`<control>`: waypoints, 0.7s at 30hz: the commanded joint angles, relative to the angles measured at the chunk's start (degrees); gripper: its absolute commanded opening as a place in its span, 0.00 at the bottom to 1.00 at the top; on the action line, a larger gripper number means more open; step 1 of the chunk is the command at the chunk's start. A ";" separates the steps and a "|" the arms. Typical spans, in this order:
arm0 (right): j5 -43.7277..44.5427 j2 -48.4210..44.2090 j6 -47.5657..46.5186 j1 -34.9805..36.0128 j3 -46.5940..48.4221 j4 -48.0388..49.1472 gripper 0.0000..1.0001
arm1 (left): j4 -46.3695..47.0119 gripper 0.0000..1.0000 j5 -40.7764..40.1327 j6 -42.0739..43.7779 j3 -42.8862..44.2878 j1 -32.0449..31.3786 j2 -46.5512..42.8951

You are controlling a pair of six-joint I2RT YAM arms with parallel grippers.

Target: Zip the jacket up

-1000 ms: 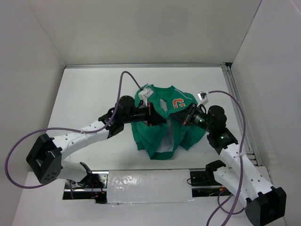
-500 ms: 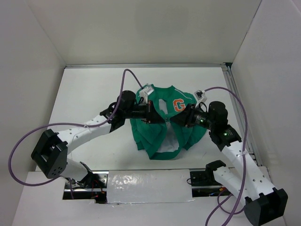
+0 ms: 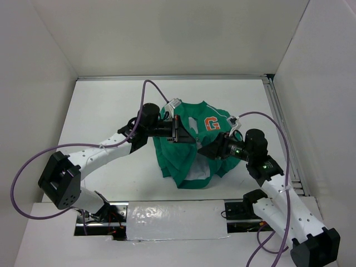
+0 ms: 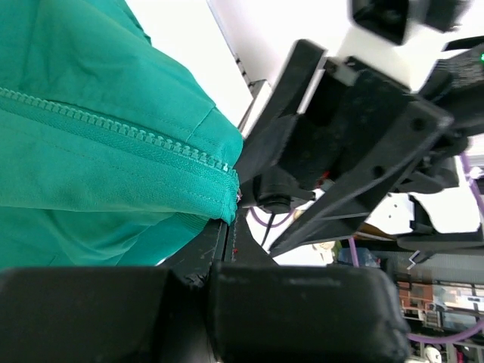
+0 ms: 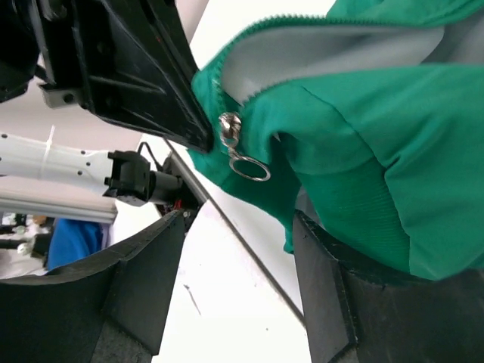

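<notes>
Right gripper [image 3: 204, 150] is spreading wide, backing toward five o'clock; left gripper [image 3: 181, 135] is still pinching the jacket [image 3: 183, 167] at its zipper edge.

White arm links [image 3: 94, 157], black joints [image 3: 148, 114], purple cables [image 3: 147, 82]

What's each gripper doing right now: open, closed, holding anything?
Left gripper: closed on the jacket, at its zipper edge.
Right gripper: open, holding nothing; the zipper pull hangs untouched ahead.

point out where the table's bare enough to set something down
Bare table: the far strip between jacket and back wall, and the far-left corner beyond the left arm. Crowded at the centre, where left gripper and right gripper meet at the jacket.
</notes>
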 commanded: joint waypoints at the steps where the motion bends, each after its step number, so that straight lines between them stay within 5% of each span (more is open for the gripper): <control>1: -1.38 -0.14 2.65 0.77 -1.45 7.04 0.67 | 5.14 0.00 3.12 -1.92 0.61 0.18 -0.65; 10: -2.79 4.08 6.78 1.38 -2.24 17.58 0.66 | 5.49 0.00 3.30 -2.18 0.25 0.18 -1.00; 21: -1.64 5.50 7.58 1.56 -1.54 18.38 0.42 | 6.20 0.00 3.04 -2.54 -0.01 0.18 -0.65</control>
